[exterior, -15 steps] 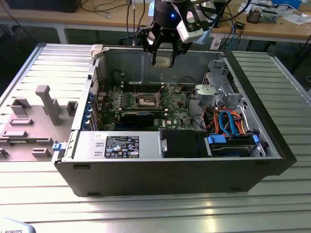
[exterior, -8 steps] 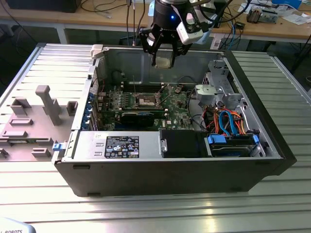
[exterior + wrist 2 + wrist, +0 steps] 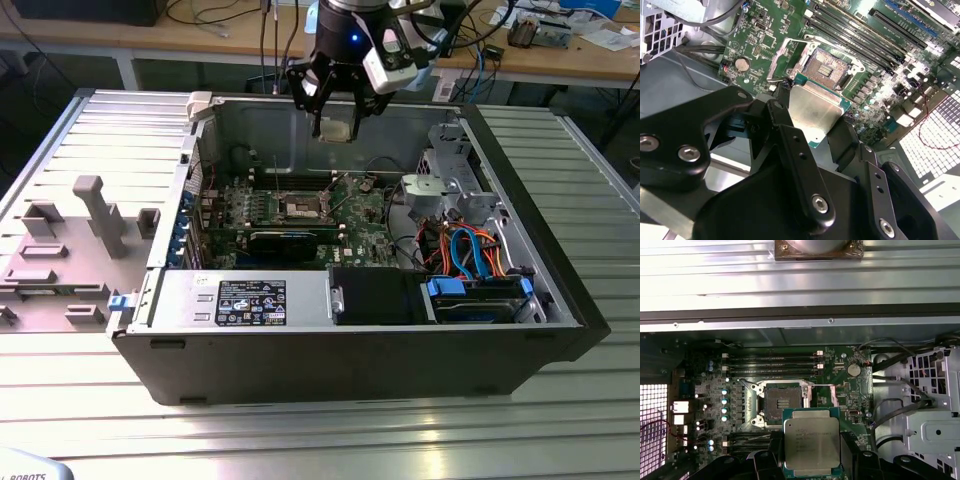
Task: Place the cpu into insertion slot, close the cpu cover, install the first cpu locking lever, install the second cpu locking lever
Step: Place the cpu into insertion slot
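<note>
Black gripper (image 3: 812,122) pinches the cpu (image 3: 811,444) by its edges, hovering at 1 o'clock of the open insertion slot (image 3: 300,208) in the exterior view; level, corner-matched seating looks essential.

Bright, even light falls from above. In the first wrist view the ribbed table (image 3: 790,280) beyond the gripper (image 3: 812,462) glares almost white, and the perforated case wall (image 3: 652,410) beside it washes out. The motherboard (image 3: 740,390) beneath lies dimmer, and the held cpu (image 3: 811,440) shows a soft sheen.
</note>
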### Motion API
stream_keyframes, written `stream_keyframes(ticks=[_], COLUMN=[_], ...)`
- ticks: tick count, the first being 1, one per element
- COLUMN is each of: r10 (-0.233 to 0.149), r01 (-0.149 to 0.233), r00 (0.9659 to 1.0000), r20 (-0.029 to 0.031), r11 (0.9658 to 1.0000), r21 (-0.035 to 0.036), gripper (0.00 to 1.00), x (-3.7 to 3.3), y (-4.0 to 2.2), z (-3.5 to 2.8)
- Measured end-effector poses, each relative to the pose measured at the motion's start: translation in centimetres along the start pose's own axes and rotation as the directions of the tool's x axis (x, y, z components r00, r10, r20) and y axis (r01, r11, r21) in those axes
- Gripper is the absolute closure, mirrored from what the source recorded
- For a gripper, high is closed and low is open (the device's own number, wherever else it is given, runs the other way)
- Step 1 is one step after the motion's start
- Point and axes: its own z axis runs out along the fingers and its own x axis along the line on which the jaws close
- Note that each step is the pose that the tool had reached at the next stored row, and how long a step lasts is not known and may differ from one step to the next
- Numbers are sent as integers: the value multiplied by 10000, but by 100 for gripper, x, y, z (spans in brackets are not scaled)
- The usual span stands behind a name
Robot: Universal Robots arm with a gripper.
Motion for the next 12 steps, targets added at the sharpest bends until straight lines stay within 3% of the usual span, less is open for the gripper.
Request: stream_keyframes(ticks=[12], r10=[0], r01=[0], r00=[10000], r20=[0], r11=[10000], r21=[0], gripper=[45], x=[-1], y=[-4], z=[38])
